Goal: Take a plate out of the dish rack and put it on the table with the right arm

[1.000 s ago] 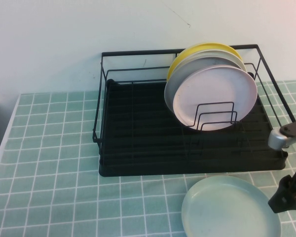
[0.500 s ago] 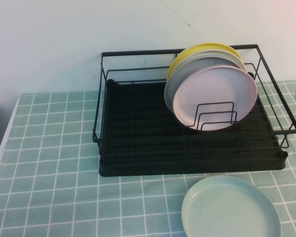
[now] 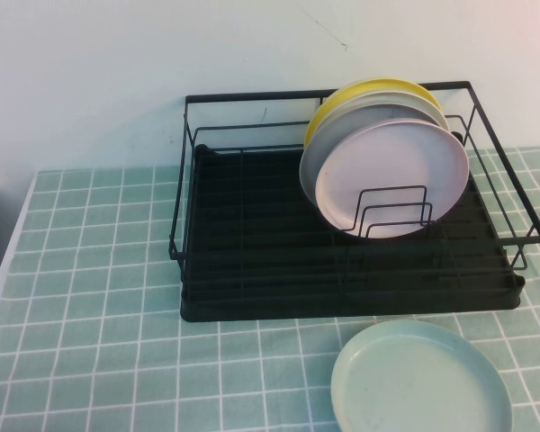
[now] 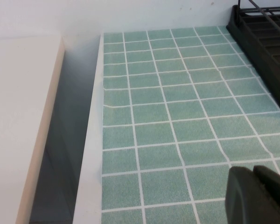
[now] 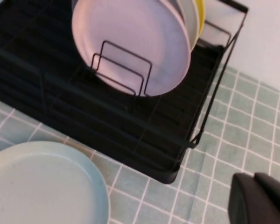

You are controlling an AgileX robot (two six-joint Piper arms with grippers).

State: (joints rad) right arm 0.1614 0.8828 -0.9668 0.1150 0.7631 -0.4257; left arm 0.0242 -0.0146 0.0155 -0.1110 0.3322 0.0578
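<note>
The mint-green plate (image 3: 421,378) lies flat on the checked table cloth (image 3: 99,270), just in front of the dish rack's right half; it also shows in the right wrist view (image 5: 42,182). The black wire dish rack (image 3: 342,304) stands at the back. Neither arm shows in the high view. My right gripper (image 5: 254,179) is shut and empty, above the cloth off the rack's front right corner (image 5: 177,168), clear of the plate. My left gripper (image 4: 254,175) is shut and empty over the cloth, to the left of the rack (image 4: 266,42).
A pale pink plate (image 3: 391,175), a grey-white plate (image 3: 317,153) and a yellow plate (image 3: 364,90) stand upright in the rack's dividers. The table's left edge (image 4: 91,154) drops to a gap beside a white surface (image 4: 18,116). A white wall rises behind.
My right arm, which was beside the mint-green plate at the right edge, has risen and left the high view. The plate stays flat on the cloth.
</note>
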